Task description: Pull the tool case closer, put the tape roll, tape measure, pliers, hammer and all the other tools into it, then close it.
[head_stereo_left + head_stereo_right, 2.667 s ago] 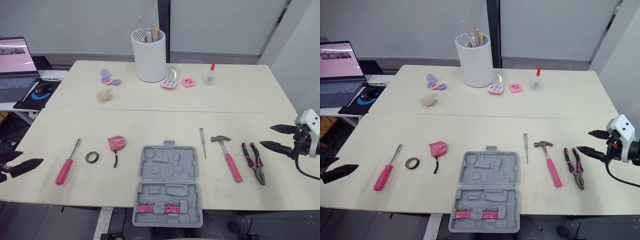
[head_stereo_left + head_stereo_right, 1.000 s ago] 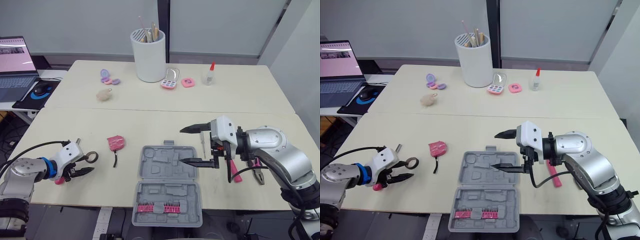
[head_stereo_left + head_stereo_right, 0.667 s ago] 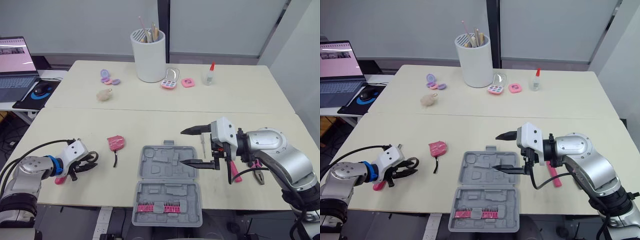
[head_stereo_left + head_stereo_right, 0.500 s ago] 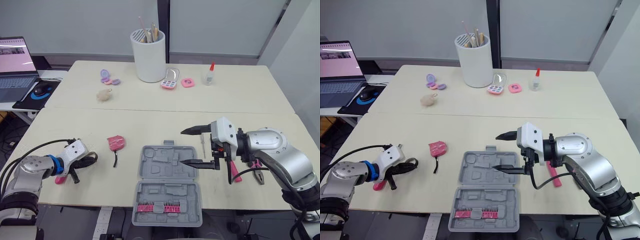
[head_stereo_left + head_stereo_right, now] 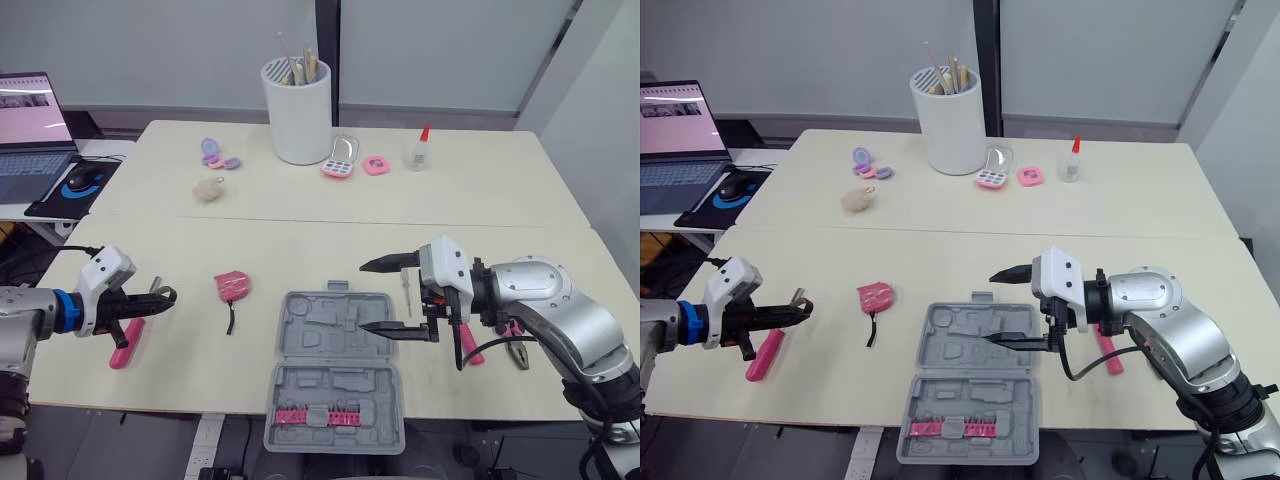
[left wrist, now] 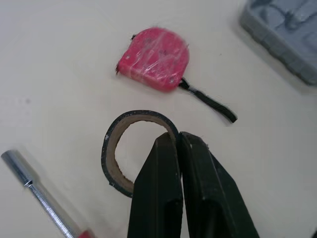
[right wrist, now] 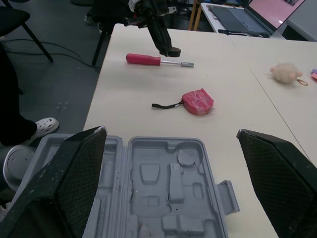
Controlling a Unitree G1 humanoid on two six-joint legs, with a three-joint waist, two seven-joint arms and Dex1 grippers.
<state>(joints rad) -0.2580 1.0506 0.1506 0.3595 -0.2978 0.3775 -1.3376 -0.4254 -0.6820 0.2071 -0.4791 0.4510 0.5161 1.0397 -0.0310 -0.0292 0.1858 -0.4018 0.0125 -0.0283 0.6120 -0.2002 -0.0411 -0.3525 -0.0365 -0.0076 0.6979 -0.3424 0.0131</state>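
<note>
My left gripper is shut on the rim of the black tape roll, which hangs just above the table's left side, over the pink-handled screwdriver. The pink tape measure lies between it and the open grey tool case at the front edge. My right gripper is open and holds nothing, with its fingers spread over the case's far half. Behind that arm lie a small screwdriver, the hammer and the partly hidden pliers.
At the back of the table stand a white cup of brushes, small cosmetic cases, a glue bottle and a fluffy ball. A laptop and a mouse sit on a side desk at the far left.
My left gripper has closed on the tape roll, lifted it and drawn back to the left. The right arm has moved in from the right edge to over the tool case.
</note>
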